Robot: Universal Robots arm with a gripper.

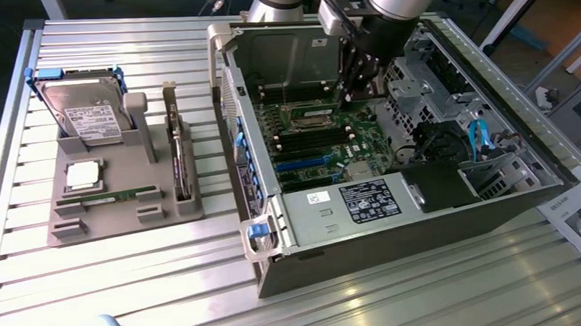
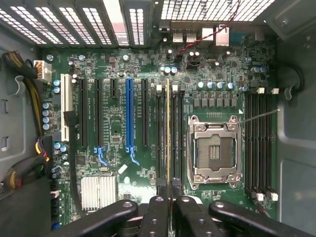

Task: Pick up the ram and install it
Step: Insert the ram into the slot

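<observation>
Gripping the ram edge-on in a narrow pinch, the gripper holds it over the memory slots just beside the CPU socket; pickup looks done, seating apparently unfinished.

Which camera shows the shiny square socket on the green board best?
The wrist view: the socket faces the camera whole, its metal frame and empty middle plain. In the exterior view the socket is small and seen at a slant.
</observation>
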